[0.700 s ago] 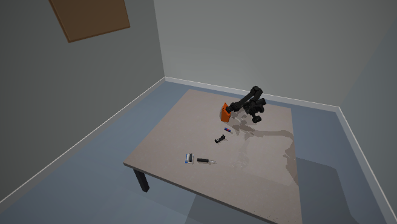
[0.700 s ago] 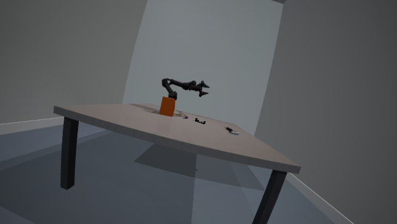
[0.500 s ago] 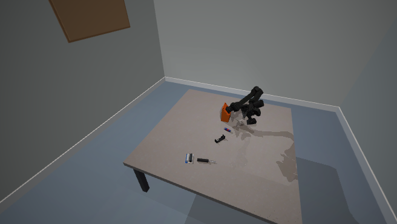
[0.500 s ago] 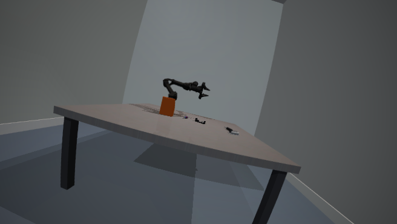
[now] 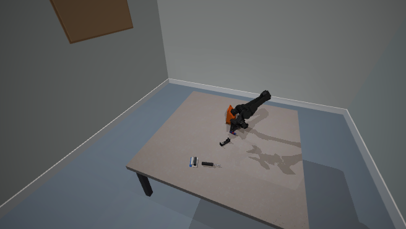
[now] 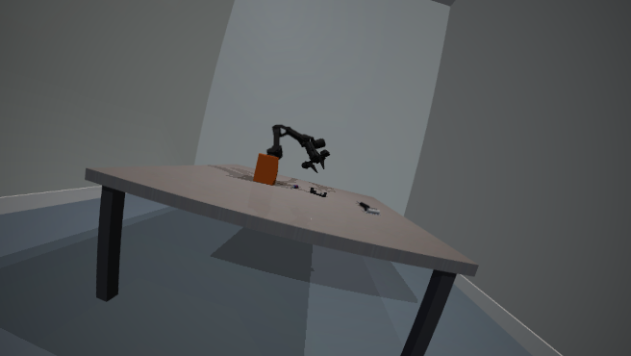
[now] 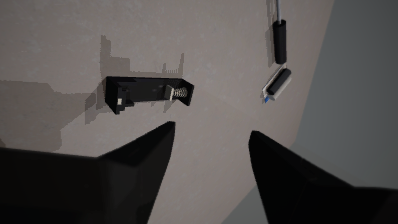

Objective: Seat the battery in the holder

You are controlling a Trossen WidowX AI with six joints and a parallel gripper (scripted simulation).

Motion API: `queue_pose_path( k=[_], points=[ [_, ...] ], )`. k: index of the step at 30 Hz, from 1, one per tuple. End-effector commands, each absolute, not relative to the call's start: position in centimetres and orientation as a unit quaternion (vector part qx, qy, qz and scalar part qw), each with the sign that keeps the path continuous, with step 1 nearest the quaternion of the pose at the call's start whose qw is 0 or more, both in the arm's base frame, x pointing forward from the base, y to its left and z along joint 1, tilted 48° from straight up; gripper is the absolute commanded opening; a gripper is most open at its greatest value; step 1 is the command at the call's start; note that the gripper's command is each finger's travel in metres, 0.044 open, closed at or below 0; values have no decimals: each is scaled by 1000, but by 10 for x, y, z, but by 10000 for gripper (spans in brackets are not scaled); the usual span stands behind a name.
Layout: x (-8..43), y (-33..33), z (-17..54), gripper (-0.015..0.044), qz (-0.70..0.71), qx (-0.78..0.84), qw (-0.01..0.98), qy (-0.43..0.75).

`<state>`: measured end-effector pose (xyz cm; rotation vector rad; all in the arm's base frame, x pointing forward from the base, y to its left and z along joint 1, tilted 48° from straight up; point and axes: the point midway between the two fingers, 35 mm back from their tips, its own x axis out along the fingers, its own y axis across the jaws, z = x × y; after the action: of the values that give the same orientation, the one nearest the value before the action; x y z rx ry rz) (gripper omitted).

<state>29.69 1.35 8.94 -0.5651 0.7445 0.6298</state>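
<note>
The half-open, empty gripper [image 7: 212,135] is seen above the holder [image 7: 148,93]; the battery [image 5: 233,133], at the holder's one o'clock in the top view, is best gripped squarely across its middle.

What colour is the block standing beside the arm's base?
Orange; the block shows best in the exterior view.

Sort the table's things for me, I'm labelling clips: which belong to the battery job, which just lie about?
Job: battery, holder, gripper (open, empty).
Lying about: orange block, black-handled tool, small roller-like part.
</note>
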Motion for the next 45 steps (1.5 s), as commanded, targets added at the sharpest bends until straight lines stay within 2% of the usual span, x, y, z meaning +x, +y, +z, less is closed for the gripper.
queue_pose_path(
  k=[1,8,45],
  points=[
    [241,32,35,224,471,-243,752,392],
    [184,57,22,224,621,-156,685,347],
    [184,83,-3,224,621,-156,685,347]
  ],
)
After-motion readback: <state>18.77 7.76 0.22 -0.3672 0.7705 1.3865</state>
